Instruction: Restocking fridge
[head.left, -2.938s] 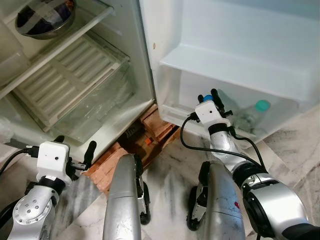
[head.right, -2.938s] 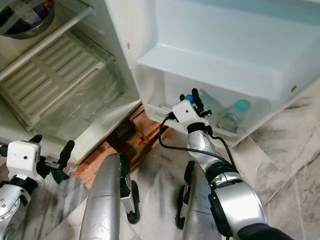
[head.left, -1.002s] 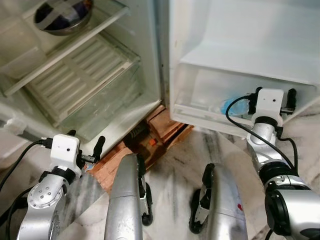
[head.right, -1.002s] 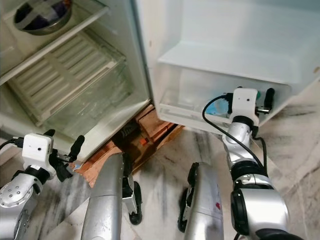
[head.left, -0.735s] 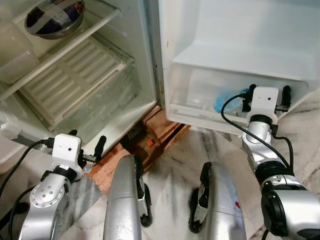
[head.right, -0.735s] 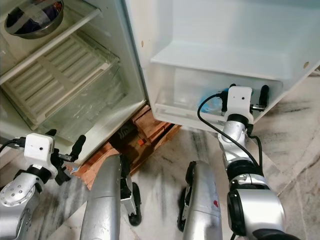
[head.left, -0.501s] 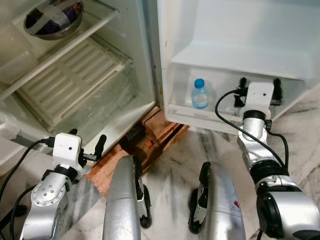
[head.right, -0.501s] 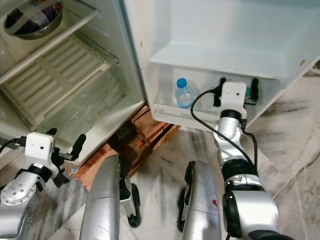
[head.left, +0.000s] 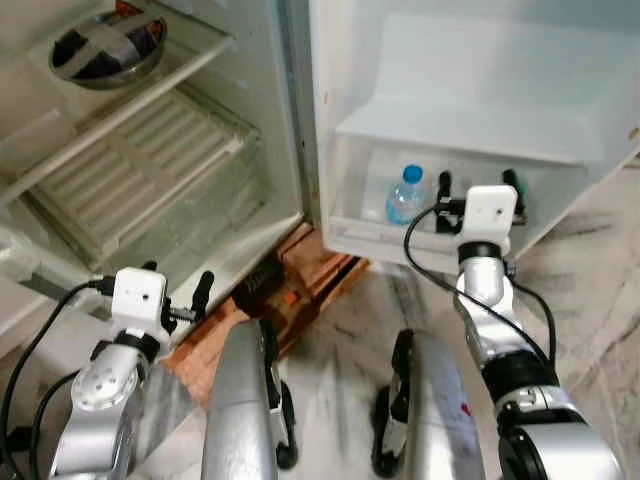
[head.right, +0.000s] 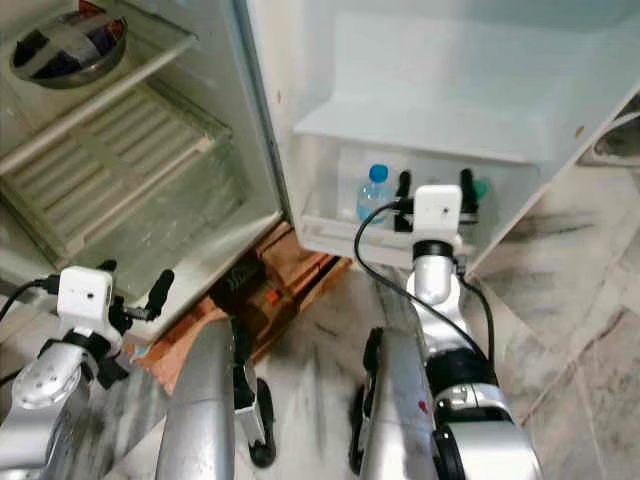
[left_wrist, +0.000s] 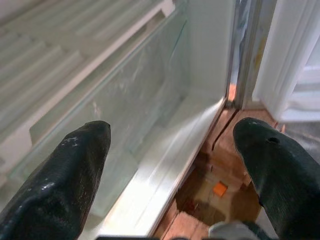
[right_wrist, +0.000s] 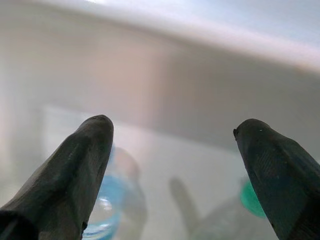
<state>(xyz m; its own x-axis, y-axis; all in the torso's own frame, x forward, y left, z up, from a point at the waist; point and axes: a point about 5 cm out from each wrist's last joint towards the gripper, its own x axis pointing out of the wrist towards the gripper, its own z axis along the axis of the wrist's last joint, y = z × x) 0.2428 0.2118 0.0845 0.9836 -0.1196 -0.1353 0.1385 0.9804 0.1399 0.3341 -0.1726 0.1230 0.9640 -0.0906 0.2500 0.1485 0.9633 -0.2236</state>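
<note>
Before open fridge (head.left: 200, 150) on marble floor (head.left: 600, 260), both grippers' jaws apart, empty.

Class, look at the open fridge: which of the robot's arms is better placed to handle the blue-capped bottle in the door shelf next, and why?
Right. The right gripper is raised at the door shelf, open, beside the blue-capped bottle. The left gripper sits low by the fridge base.

**Hidden and unclear parts**

Door bin (head.left: 372, 236): the bottle (head.left: 405, 196) shows plainly below the shoulder. Second bottle: the right gripper (head.right: 434, 198) covers all but a green cap (head.right: 481, 188). Bowl (head.left: 105, 48): contents unreadable, rim cut by the frame's top. The right wrist view is blurred.
</note>
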